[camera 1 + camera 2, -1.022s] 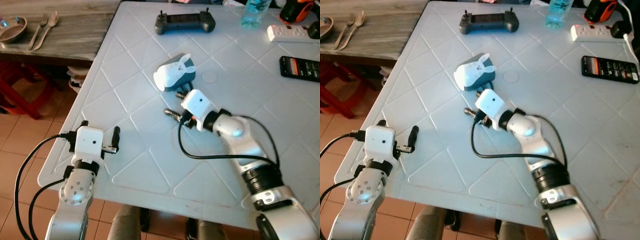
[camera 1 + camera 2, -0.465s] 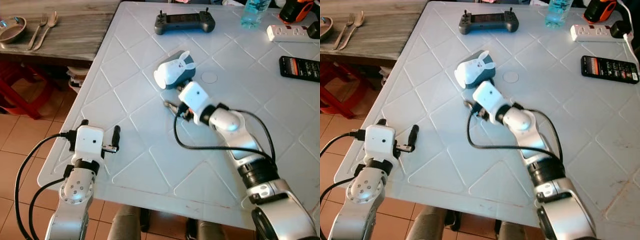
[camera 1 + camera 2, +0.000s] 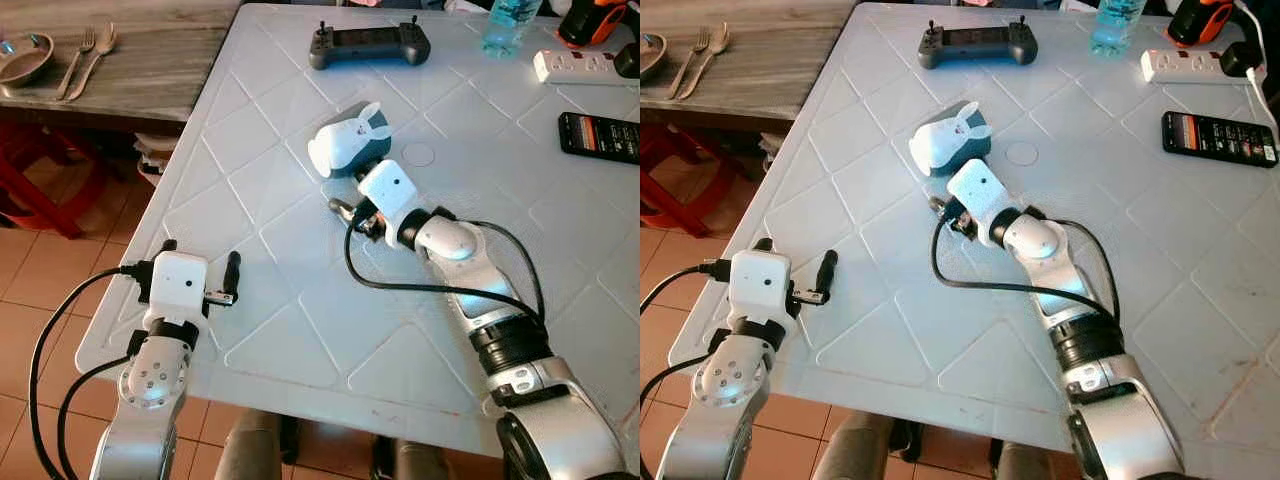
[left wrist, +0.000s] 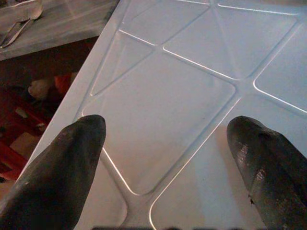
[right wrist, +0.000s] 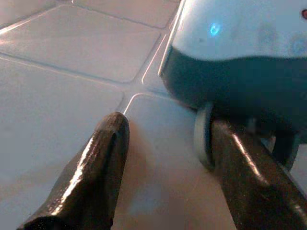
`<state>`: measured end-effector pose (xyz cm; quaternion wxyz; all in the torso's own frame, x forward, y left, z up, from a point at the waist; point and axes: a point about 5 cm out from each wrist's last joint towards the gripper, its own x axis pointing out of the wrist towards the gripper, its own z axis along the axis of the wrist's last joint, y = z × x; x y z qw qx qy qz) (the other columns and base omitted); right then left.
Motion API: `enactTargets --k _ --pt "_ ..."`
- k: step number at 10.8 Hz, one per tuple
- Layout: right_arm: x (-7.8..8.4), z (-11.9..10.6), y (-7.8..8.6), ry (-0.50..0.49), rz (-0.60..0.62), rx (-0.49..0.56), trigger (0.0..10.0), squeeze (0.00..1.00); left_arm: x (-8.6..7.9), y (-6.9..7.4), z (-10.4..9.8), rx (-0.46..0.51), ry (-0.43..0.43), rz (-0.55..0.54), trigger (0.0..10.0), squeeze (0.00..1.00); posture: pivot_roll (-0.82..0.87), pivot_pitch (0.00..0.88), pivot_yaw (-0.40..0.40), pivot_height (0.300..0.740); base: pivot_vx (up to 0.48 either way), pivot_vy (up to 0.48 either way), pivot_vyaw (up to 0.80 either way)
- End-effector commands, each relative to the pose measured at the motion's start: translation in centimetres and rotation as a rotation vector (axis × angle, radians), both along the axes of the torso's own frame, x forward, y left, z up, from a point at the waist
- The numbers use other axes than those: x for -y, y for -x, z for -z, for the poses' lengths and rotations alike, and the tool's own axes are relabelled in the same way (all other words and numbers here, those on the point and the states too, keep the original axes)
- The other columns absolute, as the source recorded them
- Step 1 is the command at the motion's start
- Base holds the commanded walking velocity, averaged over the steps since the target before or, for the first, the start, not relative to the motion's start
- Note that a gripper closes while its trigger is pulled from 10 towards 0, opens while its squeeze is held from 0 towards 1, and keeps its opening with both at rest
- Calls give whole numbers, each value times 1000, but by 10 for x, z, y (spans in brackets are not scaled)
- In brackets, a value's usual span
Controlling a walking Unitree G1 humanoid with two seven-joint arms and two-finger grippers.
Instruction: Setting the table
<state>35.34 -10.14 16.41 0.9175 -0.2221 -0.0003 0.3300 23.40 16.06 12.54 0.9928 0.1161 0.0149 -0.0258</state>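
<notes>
Little of the table setting looks done on the white bench: it carries no plate, bowl or cutlery. What it holds is a rabbit-eared mug lying on its side near the centre, a black handheld controller at 12 o'clock from it, and, off toward 2 o'clock, a water bottle, a power strip and a phone.

The other tableware sits on the wooden bench at far 10 o'clock: a bowl with a fork and spoon beside it.

The right pincer lies low on the surface at 5 o'clock of the mug, fingers spread, one finger at the mug's handle, the other on bare bench. My reading is that the mug is being approached to set the table with it; it is not gripped yet.

The left pincer hovers spread over the near left corner, holding nothing. Fetching the other tableware seems still ahead.
</notes>
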Motion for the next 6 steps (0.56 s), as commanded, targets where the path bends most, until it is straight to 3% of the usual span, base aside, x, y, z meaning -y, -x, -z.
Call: enactTargets --k 1,3,4,6 --pt "2 10 -2 2 16 -65 9922 0 -3 3 2 -16 -7 -5 10000 0 145 246 81 740 0 0 0" --pt "10 11 -14 11 60 -145 10000 0 -3 4 3 -24 -8 -6 10000 0 145 250 79 740 0 0 0" --pt "16 12 -18 60 42 -162 0 0 -3 5 4 -31 -9 -2 10000 0 143 251 73 740 0 0 0" --pt "30 13 -23 221 10 -163 0 0 -5 2 4 -31 -11 -4 10000 0 139 246 70 740 0 0 0"
